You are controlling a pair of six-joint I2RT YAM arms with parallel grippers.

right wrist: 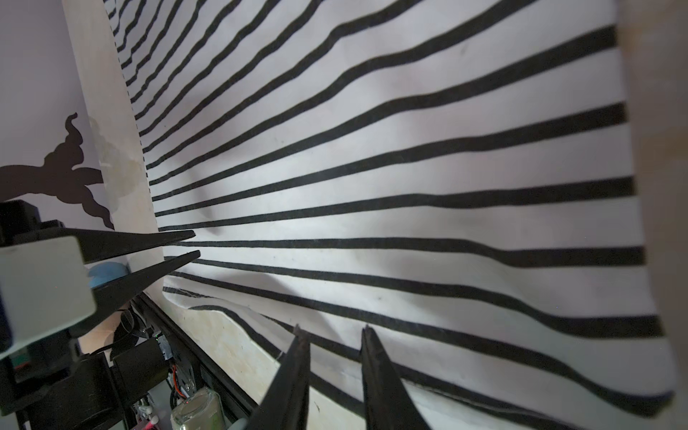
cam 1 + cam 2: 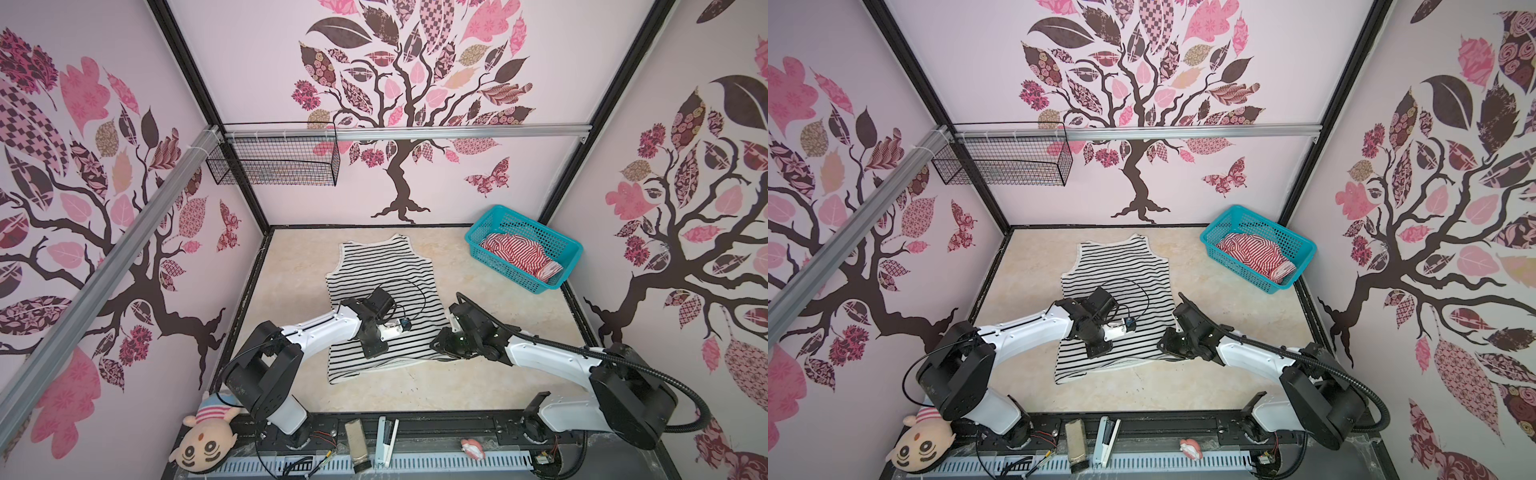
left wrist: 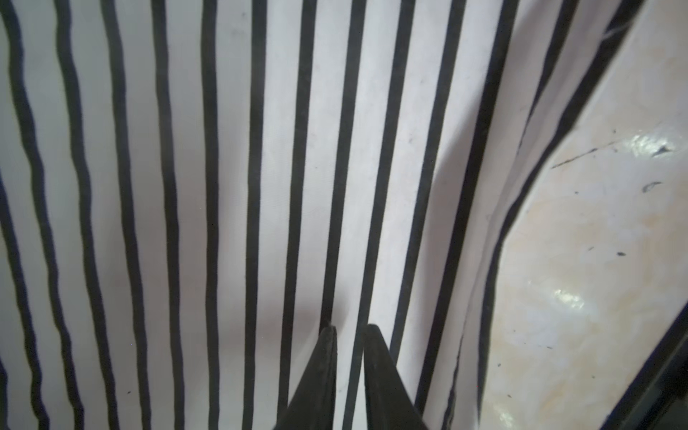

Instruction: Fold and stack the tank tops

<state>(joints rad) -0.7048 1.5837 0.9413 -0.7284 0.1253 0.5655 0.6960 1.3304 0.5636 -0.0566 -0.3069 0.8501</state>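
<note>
In both top views a black-and-white striped tank top [image 2: 386,270] [image 2: 1121,266] lies spread flat in the middle of the table, neck toward the back wall. My left gripper [image 3: 350,327] hovers over its lower middle; the fingertips stand a narrow gap apart with flat cloth showing between them, nothing pinched. From the right wrist view the left gripper [image 1: 196,244] shows the same slim gap. My right gripper [image 1: 332,327] is open, its fingers astride the hem at the top's near right corner. A crumpled red-and-white tank top [image 2: 519,251] [image 2: 1254,251] lies in the teal basket [image 2: 540,226].
The teal basket [image 2: 1273,224] stands at the table's back right corner. A wire basket [image 2: 274,162] hangs on the back wall at left. A plush doll [image 2: 208,432], a stapler [image 2: 386,440] and small items lie on the front rail. Bare marble table [image 2: 498,324] surrounds the top.
</note>
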